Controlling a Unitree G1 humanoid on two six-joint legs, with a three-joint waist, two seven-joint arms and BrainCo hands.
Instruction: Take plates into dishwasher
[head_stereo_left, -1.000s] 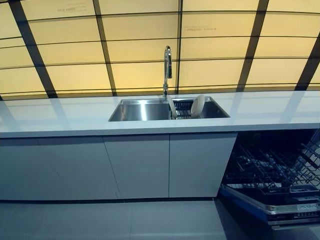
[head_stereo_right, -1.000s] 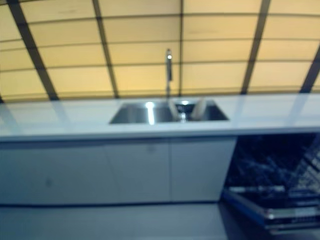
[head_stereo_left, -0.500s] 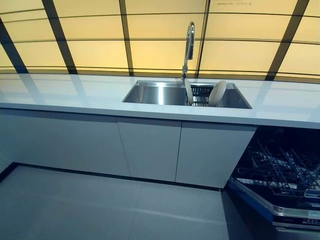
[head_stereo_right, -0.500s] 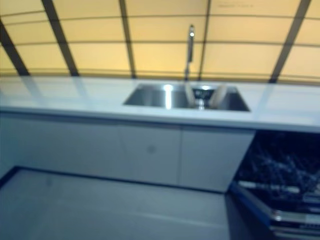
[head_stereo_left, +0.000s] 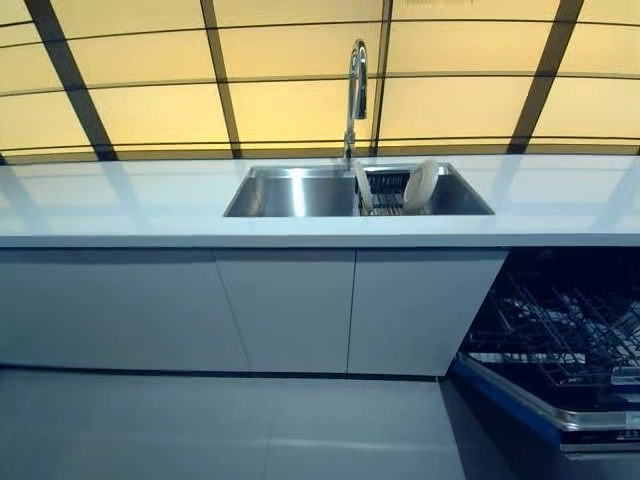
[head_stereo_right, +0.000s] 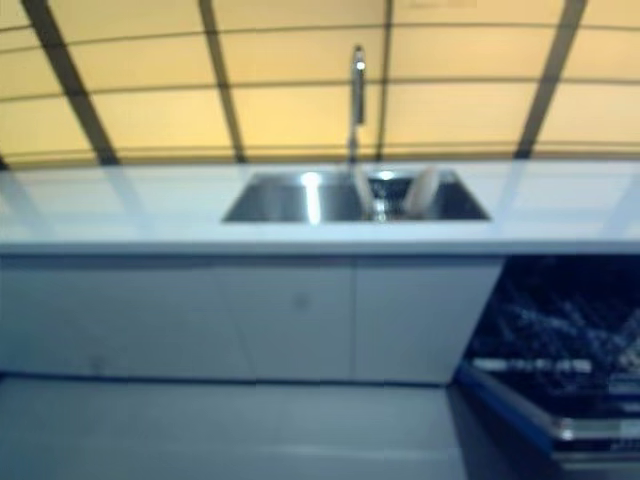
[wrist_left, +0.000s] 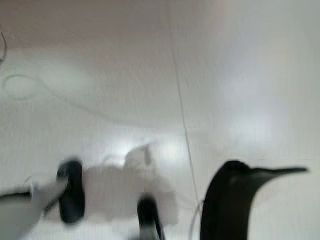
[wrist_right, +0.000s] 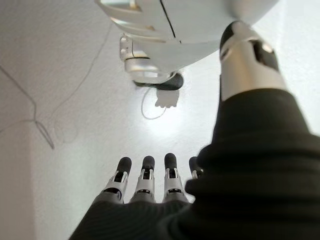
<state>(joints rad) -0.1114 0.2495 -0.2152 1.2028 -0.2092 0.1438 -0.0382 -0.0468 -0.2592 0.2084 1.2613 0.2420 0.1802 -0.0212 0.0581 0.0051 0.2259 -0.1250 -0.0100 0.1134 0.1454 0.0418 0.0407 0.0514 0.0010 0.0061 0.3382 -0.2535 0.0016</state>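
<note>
A long white bench (head_stereo_left: 120, 205) ran across the room, its top glossy enough to mirror the wall behind. That wall (head_stereo_left: 150, 110) was made of glowing amber-yellow panels divided by dark bars (head_stereo_left: 68, 80), some slanting, some level, and it gave most of the light. A steel sink (head_stereo_left: 290, 195) was set into the bench near the middle, with a tall chrome tap (head_stereo_left: 356, 90) rising at its back edge. Below the top stood plain white cabinet doors (head_stereo_left: 285, 310) without visible handles, above a dark plinth line. The floor (head_stereo_left: 200, 425) was of large pale grey tiles with thin joints, dully reflecting the light.
</note>
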